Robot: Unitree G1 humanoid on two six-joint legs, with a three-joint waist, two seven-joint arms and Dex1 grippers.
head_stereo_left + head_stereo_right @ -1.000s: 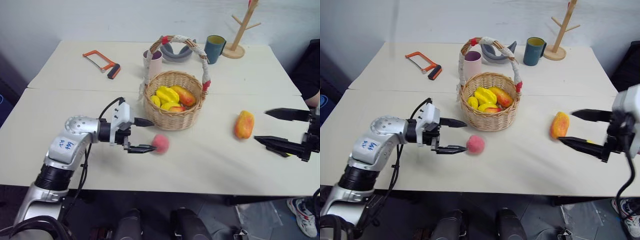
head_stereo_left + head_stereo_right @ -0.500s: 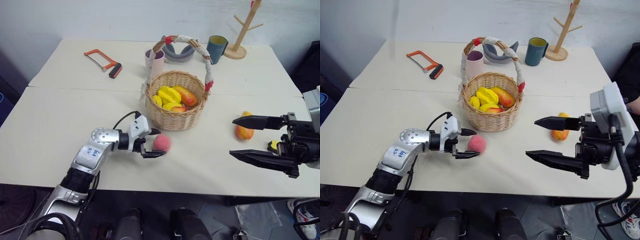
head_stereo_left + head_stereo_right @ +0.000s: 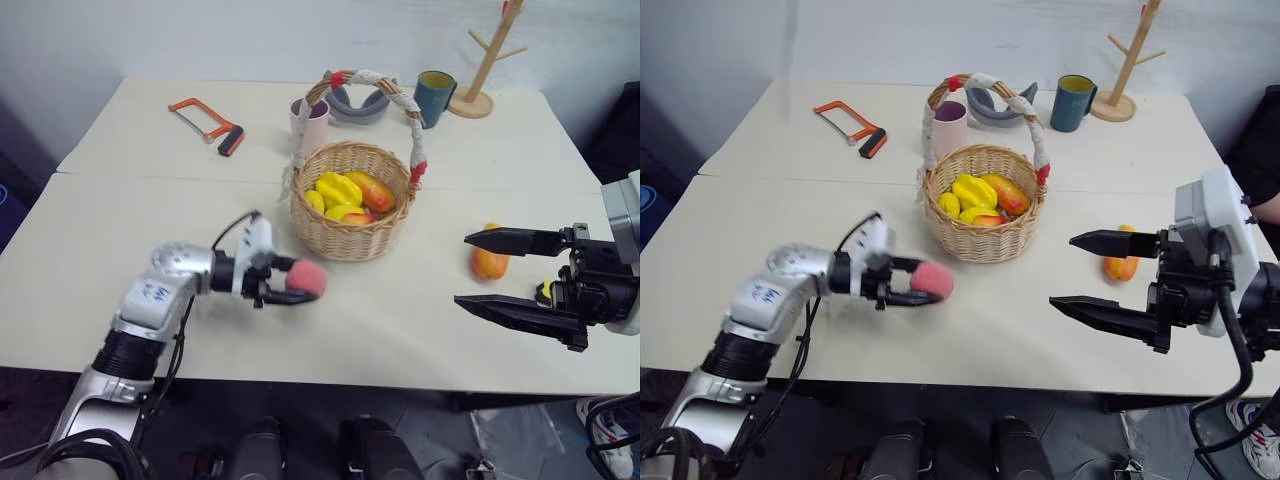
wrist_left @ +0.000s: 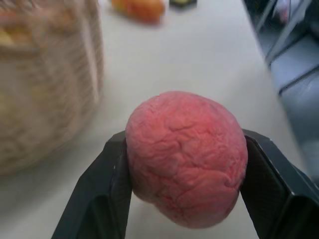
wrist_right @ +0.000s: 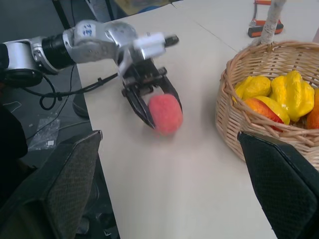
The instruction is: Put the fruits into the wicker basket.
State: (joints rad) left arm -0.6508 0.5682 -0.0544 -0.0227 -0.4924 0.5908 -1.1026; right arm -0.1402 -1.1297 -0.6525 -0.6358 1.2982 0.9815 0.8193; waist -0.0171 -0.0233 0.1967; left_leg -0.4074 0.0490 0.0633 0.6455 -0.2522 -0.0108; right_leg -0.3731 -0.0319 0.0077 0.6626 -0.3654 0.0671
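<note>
Peach, pink-red and round, sits clamped between the two black fingers of the left gripper, raised clear of the table just in front of the wicker basket, seen from the head camera. At right, the right gripper hovers with its jaws spread wide and empty, near the mango, which lies on the table partly hidden behind the upper finger. The left wrist view brings the peach close: its wrinkled, matte skin suggests a light, slightly yielding body that should resist slipping, and the fingers press its widest part from both sides, a sound place to hold it. The basket wall is blurred there, and its contents cannot be made out. From the right wrist view, the left gripper and peach stand just beside the basket rim, which already holds yellow and orange fruit; the far side of the basket is cut off by the frame, and whether the peach touches the table cannot be told from this angle.
</note>
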